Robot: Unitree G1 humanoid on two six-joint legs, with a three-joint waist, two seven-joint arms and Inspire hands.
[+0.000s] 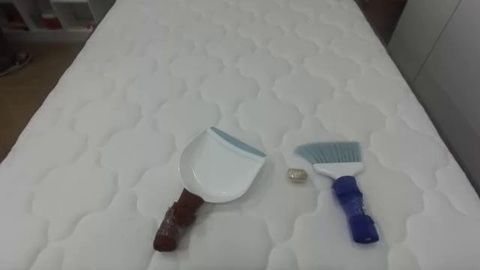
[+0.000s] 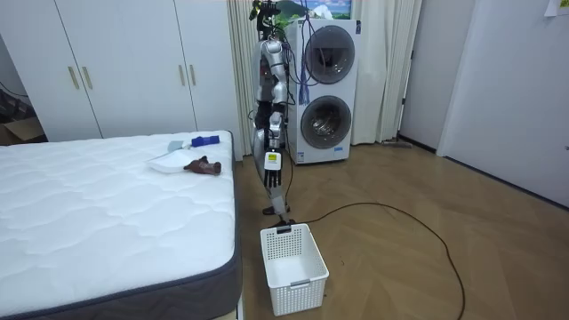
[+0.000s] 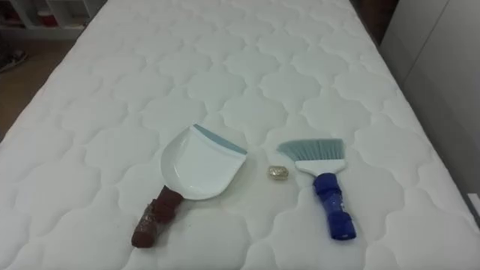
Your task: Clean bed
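Note:
A white dustpan (image 1: pixel 217 165) with a brown handle (image 1: pixel 175 223) lies on the white quilted mattress (image 1: pixel 225 67), its blue-grey lip pointing away from me. To its right lies a hand brush (image 1: pixel 345 187) with pale blue bristles and a blue handle towards me. Between the two sits a small crumpled scrap (image 1: pixel 297 175). In the room view I stand upright at the bed's end by the dustpan (image 2: pixel 169 163) and brush (image 2: pixel 204 140). My left hand (image 2: pixel 275 169) hangs at my side, away from the tools.
A white plastic basket (image 2: pixel 293 267) stands on the wooden floor by the bed's corner. Behind me are a stacked washer and dryer (image 2: pixel 329 89). White wardrobes (image 2: pixel 124 62) line the wall beyond the bed. Floor shows past the mattress's left edge (image 1: pixel 22 105).

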